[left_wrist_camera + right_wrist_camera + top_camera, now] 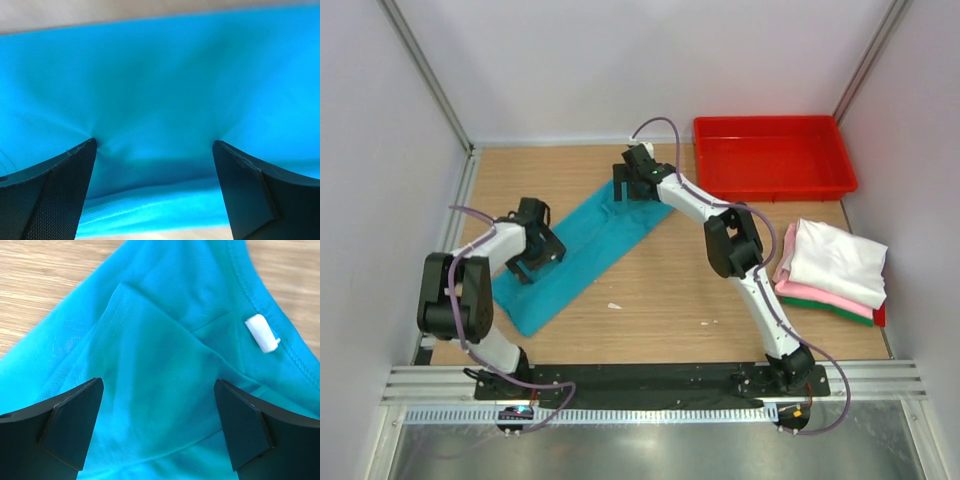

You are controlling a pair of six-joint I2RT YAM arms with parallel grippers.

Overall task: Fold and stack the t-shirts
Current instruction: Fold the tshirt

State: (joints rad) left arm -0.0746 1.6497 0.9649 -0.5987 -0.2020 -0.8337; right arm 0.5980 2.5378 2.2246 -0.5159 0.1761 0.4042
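The teal shirt (588, 250) lies on the table (670, 290) as a long folded strip, running diagonally from near left to far centre. Both hands are spread wide and hold nothing. The left gripper (154, 141) is low on the strip's near half, and the right gripper (158, 381) is over the collar end, beside the white label (261, 333).

The main risk is a shallow pinch. If the jaws close from here they may catch only the top layer, so the fold opens as the cloth lifts. Creases already fan out from one left finger (55, 185), so that tip seems to press in, and a drag could bunch the strip. Uneven lifting by the two arms would skew the next fold.

The stack (832, 265) sits well apart at the right, near the tray (770, 122), with white on top, then pink, then green. Something red shows beneath, and I cannot tell what it is. Whether the right tips touch the cloth is unclear. Both arms hide the cloth beneath them from above.
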